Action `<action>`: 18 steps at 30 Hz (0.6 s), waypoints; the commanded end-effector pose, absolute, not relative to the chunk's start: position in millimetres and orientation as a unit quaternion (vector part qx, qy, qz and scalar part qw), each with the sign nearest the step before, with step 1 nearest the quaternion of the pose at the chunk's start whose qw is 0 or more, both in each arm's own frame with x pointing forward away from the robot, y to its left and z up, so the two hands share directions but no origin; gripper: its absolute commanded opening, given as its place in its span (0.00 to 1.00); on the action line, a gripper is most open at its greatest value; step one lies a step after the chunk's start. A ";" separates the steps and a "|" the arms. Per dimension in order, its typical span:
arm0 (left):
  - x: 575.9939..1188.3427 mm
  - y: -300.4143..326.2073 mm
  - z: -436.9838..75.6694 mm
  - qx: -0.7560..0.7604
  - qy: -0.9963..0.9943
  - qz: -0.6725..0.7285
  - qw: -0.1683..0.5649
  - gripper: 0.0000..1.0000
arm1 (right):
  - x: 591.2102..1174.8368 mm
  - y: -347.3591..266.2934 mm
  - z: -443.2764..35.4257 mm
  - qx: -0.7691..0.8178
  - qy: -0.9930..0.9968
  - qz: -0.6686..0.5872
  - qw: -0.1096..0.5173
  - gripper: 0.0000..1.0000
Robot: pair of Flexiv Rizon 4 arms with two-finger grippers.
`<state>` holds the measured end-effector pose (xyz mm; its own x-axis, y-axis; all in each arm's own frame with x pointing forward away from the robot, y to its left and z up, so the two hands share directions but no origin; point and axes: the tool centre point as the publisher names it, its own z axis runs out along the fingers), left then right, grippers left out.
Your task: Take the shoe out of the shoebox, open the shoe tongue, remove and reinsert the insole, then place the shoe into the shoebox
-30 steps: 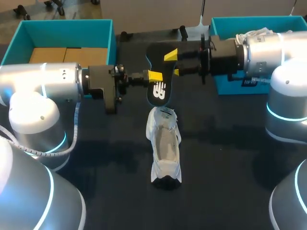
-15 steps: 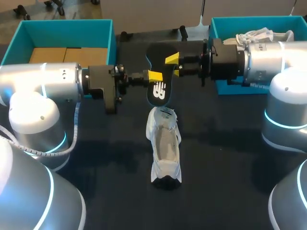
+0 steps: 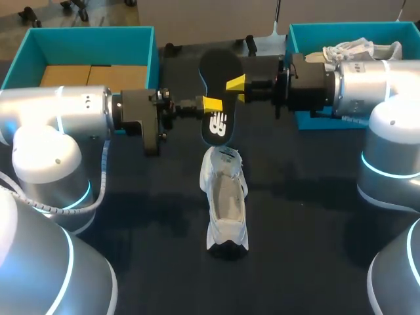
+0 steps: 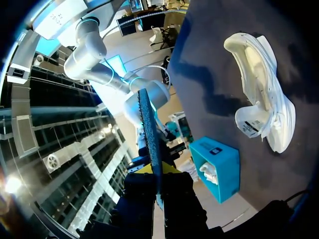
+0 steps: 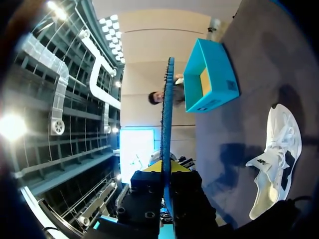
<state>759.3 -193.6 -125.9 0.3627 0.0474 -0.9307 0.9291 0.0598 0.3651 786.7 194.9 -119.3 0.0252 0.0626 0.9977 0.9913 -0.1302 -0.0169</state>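
Black flat insole [image 3: 216, 126] gripped by left jaws, right jaws; white mesh shoe [image 3: 226, 197] beneath.

Robotics lab: left arm [image 3: 59, 111], right arm [image 3: 367, 85], black table [image 3: 315, 249].

A dark table [image 3: 315, 216] fills the scene from near to far and from left to right. Its top is matte black with a faint pale speckle. Even light falls from above, and soft-edged shadows lie on the top near the middle.
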 end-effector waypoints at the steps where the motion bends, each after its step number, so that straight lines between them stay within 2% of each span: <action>1: 759.4 -195.4 -127.2 0.574 0.424 -0.372 0.594 0.07 | 785.5 196.4 -119.3 -0.553 -0.477 -0.511 0.453 0.00; 2: 758.7 -194.3 -126.5 0.575 0.425 -0.373 0.591 0.41 | 785.2 196.1 -119.6 -0.553 -0.477 -0.512 0.453 0.00; 3: 757.8 -192.3 -125.6 0.575 0.426 -0.375 0.590 1.00 | 784.9 195.6 -120.2 -0.552 -0.477 -0.512 0.453 0.00; 18: 746.3 -122.1 -122.5 0.608 0.498 -0.383 0.486 1.00 | 783.4 182.2 -144.2 -0.535 -0.492 -0.518 0.451 0.00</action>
